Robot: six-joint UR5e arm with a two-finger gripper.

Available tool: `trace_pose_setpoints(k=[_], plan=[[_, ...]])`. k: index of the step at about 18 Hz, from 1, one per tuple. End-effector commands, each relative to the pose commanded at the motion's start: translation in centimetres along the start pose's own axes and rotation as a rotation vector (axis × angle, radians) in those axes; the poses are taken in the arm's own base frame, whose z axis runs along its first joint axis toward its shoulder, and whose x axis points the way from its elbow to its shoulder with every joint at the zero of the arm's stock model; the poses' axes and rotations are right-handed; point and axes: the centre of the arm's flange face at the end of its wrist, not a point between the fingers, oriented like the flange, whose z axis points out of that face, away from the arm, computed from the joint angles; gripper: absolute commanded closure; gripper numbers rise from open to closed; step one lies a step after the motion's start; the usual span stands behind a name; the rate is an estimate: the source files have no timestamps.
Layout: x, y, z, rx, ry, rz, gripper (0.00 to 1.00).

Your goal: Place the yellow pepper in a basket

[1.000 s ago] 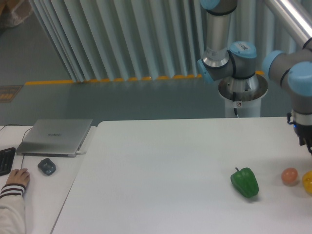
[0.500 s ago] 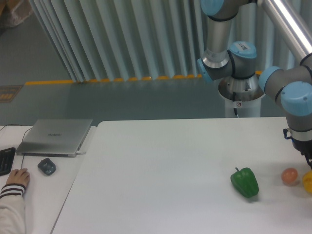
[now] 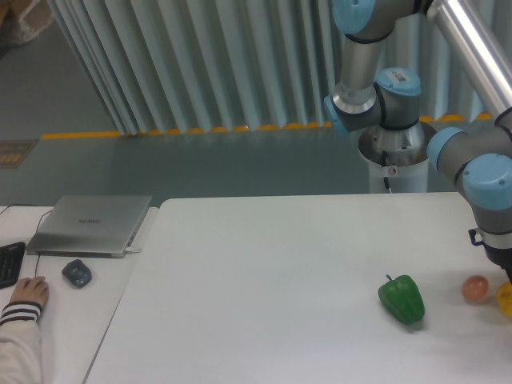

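Arm (image 3: 490,180): had lowered steadily over the last second, wrist dropping toward the pepper (image 3: 505,298).
Fingers: cut off at frame edge; spread could not be told.
Pepper: directly beneath them, on the table (image 3: 264,288), ungrasped.
Meaning: still approaching.

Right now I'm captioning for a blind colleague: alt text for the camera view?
A robot arm reaches down at the right frame edge above a partly visible yellow pepper, its jaws out of view. A small orange ball and a green pepper lie nearby on the white table.
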Motion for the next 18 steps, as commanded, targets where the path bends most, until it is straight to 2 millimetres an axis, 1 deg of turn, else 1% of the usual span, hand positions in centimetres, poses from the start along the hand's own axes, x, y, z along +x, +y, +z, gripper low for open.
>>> trace_pose_setpoints(k=[3, 6, 9, 12, 17, 18], plan=[[0.0, 0.1, 0.0, -0.009, 0.001, 0.0, 0.0], [-0.1, 0.0, 0.6, -0.01, 0.009, 0.002, 0.0], [-0.5, -0.3, 1.7, -0.011, 0.009, 0.002, 0.0], [-0.5, -0.3, 2.6, -0.067, 0.028, 0.011, 0.0], [-0.8, -0.5, 3.4, -0.068, 0.038, 0.026, 0.01], [-0.9, -0.5, 3.6, -0.069, 0.034, 0.026, 0.12]])
